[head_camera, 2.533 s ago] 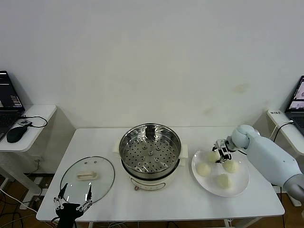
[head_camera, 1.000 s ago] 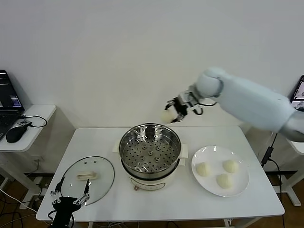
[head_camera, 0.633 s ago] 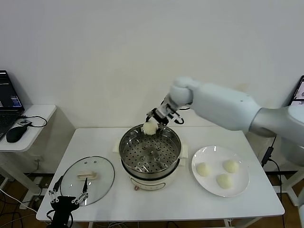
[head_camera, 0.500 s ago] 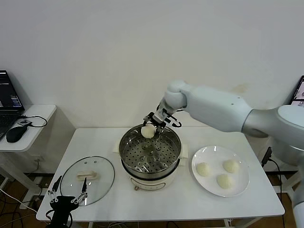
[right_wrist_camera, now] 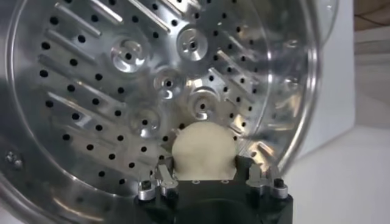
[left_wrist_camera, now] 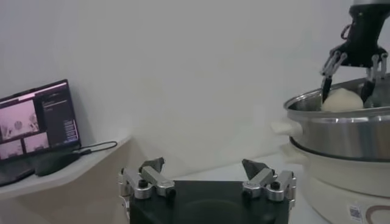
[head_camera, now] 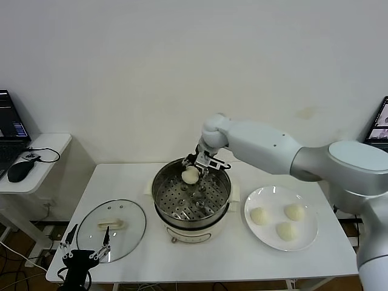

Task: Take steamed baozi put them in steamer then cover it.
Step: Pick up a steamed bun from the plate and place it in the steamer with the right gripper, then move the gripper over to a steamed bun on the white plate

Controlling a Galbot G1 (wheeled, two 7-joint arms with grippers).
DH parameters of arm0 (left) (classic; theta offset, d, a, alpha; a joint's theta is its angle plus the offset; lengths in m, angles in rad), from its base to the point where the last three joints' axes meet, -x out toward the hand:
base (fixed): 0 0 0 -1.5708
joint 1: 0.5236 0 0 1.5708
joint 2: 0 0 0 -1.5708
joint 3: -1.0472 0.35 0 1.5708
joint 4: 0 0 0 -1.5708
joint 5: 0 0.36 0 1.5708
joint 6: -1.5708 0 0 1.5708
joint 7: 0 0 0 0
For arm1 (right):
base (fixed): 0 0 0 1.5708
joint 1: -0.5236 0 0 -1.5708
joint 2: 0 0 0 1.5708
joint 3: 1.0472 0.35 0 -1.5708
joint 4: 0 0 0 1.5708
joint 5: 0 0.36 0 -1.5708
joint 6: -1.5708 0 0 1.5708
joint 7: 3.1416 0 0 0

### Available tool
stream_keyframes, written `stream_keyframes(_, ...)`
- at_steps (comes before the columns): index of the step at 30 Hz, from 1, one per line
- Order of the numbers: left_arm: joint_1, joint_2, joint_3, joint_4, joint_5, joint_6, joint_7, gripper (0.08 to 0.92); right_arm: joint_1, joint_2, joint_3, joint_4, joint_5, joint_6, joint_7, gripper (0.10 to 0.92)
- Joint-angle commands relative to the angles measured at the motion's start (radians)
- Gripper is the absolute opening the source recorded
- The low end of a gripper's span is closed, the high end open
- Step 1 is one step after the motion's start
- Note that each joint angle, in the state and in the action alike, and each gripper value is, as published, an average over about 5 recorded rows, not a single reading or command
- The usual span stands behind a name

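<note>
My right gripper (head_camera: 193, 170) is opening around a cream-white baozi (head_camera: 190, 175) inside the far part of the steel steamer (head_camera: 161, 193), just above the perforated tray (right_wrist_camera: 122, 91). In the right wrist view the baozi (right_wrist_camera: 204, 152) sits between the fingers. Three more baozi (head_camera: 260, 216) (head_camera: 294, 211) (head_camera: 285, 230) lie on the white plate (head_camera: 309, 237) to the right of the steamer. The glass cover (head_camera: 136, 221) with its cream handle lies flat on the table at the front left. My left gripper (head_camera: 83, 250) is open and empty, raised over the table's front left edge near the cover.
The white table (head_camera: 242, 260) carries the steamer, the plate and the cover. A side table (head_camera: 42, 154) with a mouse and a laptop stands at the far left. Another laptop (head_camera: 381, 124) shows at the right edge.
My right gripper lifted one baozi off the plate, carried it left over the steamer and lowered it into the pot. The left gripper rose slightly.
</note>
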Motion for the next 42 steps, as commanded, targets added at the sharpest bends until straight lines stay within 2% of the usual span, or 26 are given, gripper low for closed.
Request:
stream_keyframes(1, 0.001, 0.0, -0.001, 0.0, 0.001, -0.001, 0.0, 0.823, -0.015, 0.016, 0.0, -0.027, -0.053, 0.043, 0.015, 0.679)
stream_keyframes(7, 0.004, -0.002, -0.003, -0.004, 0.002, -0.002, 0.0, 0.823, 0.045, -0.01, 0.005, 0.016, 0.029, 0.015, -0.003, 0.803)
stream_keyframes(10, 0.006, 0.0, -0.004, -0.008, 0.003, -0.001, 0.0, 0.823, 0.123, -0.058, -0.016, 0.103, 0.19, -0.129, -0.057, 0.82)
stream_keyframes(15, 0.011, 0.011, -0.01, -0.021, -0.001, 0.011, 0.0, 0.823, 0.239, -0.197, -0.045, 0.316, 0.441, -0.499, -0.116, 0.823)
stream_keyframes(22, -0.003, 0.038, -0.017, -0.059, -0.025, 0.16, -0.052, 0.823, 0.326, -0.455, -0.065, 0.546, 0.528, -0.736, -0.135, 0.823)
stream_keyframes(27, -0.018, 0.061, -0.024, -0.072, -0.049, 0.216, -0.071, 0.823, 0.324, -0.682, -0.084, 0.687, 0.541, -0.82, -0.129, 0.823)
stream_keyframes(32, -0.033, 0.082, -0.016, -0.063, -0.053, 0.216, -0.071, 0.823, 0.257, -0.881, -0.083, 0.768, 0.469, -0.858, -0.114, 0.823)
stream_keyframes(37, -0.045, 0.097, -0.002, -0.05, -0.048, 0.215, -0.07, 0.823, 0.165, -0.958, -0.078, 0.786, 0.404, -0.842, -0.098, 0.823)
stream_keyframes(42, -0.054, 0.106, -0.002, -0.041, -0.049, 0.212, -0.069, 0.823, -0.029, -0.967, 0.036, 0.75, 0.341, -0.825, -0.087, 0.823)
